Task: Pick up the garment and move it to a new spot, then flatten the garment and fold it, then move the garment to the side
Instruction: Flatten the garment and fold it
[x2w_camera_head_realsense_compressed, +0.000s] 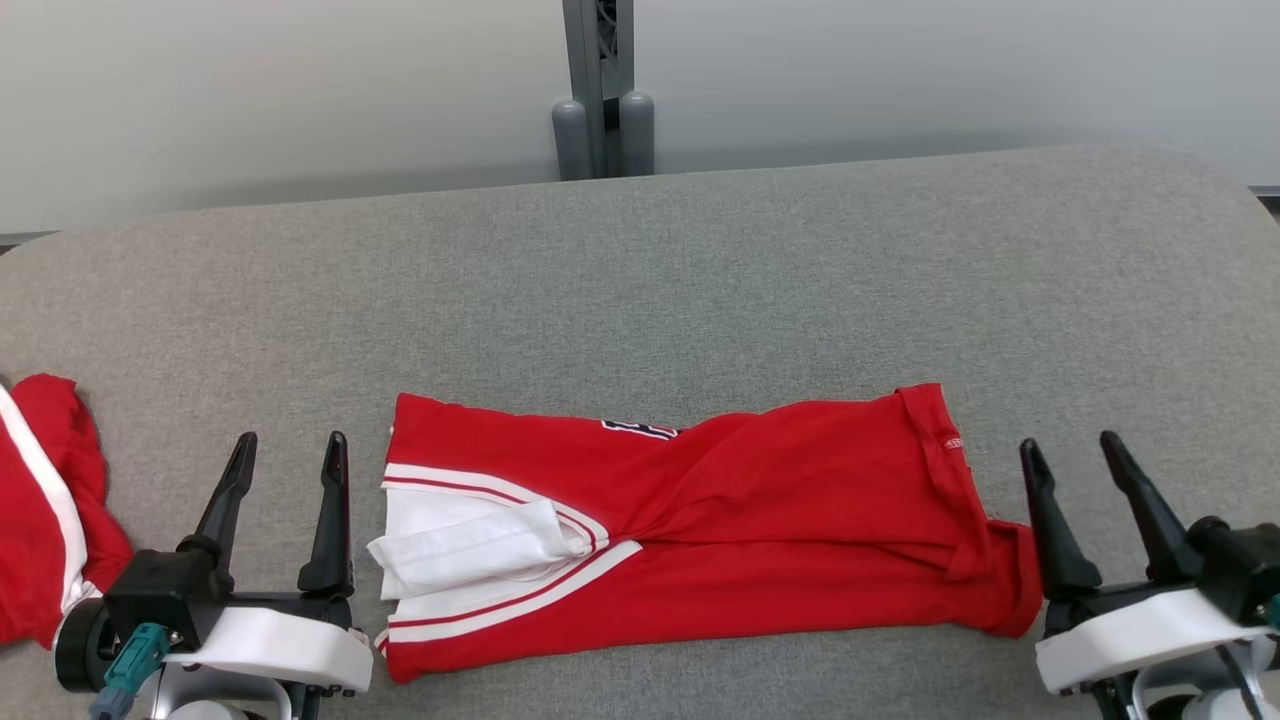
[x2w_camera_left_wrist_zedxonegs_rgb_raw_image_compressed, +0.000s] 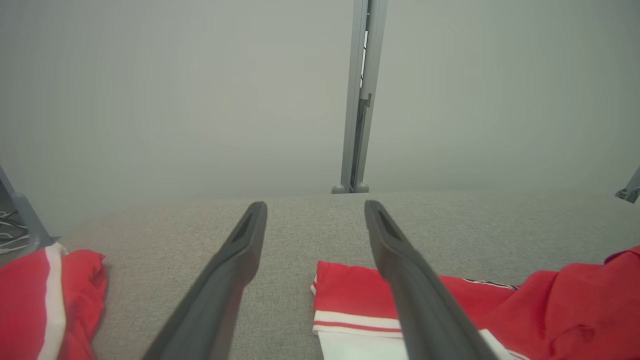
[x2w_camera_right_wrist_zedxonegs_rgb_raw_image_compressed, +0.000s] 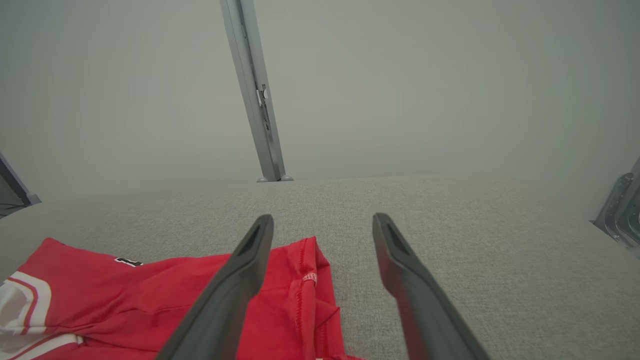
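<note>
The garment (x2w_camera_head_realsense_compressed: 720, 520) is red with white stripes and a white patch at its left end. It lies folded into a long band on the grey table (x2w_camera_head_realsense_compressed: 640, 290), near the front edge. My left gripper (x2w_camera_head_realsense_compressed: 290, 445) stands open just left of the garment's left end, holding nothing. My right gripper (x2w_camera_head_realsense_compressed: 1070, 448) stands open just right of its right end, also holding nothing. In the left wrist view the garment (x2w_camera_left_wrist_zedxonegs_rgb_raw_image_compressed: 350, 295) lies under my right-hand finger (x2w_camera_left_wrist_zedxonegs_rgb_raw_image_compressed: 415, 295). The right wrist view has the garment (x2w_camera_right_wrist_zedxonegs_rgb_raw_image_compressed: 165, 295) at lower left, beside my open gripper (x2w_camera_right_wrist_zedxonegs_rgb_raw_image_compressed: 322, 220).
A second red and white garment (x2w_camera_head_realsense_compressed: 45, 520) lies bunched at the table's left edge, also seen in the left wrist view (x2w_camera_left_wrist_zedxonegs_rgb_raw_image_compressed: 45, 300). A grey post (x2w_camera_head_realsense_compressed: 600, 90) stands behind the table's far edge against a pale wall.
</note>
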